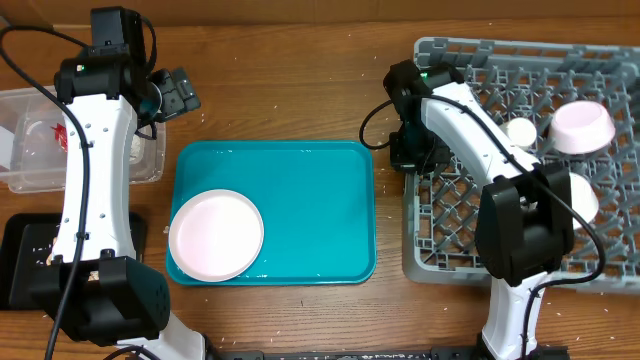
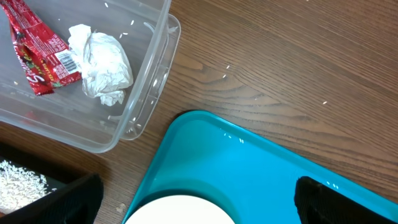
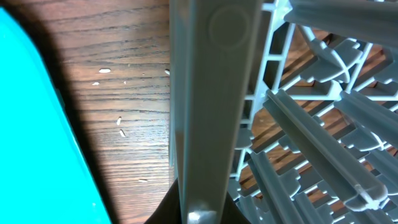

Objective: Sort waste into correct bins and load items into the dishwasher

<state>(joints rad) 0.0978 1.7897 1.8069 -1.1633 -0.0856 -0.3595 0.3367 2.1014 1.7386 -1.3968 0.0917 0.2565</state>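
Rice grains (image 2: 227, 67) on wood (image 2: 280, 50) beside tub (image 2: 163, 62) and teal tray (image 2: 249, 174)

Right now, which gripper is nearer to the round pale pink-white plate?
Left. The left gripper hovers beyond the plate, beside the clear plastic tub; the right gripper is across the teal tray, at the edge of the grey dish rack.

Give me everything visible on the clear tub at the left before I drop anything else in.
The clear tub is see-through plastic, rectangular with rounded corners and a rolled rim. It sits upright on the wood table, close to the teal tray but apart from it, with the black tray next to it. Inside it lie a red wrapper, a crumpled white napkin beside that, and a few rice grains.
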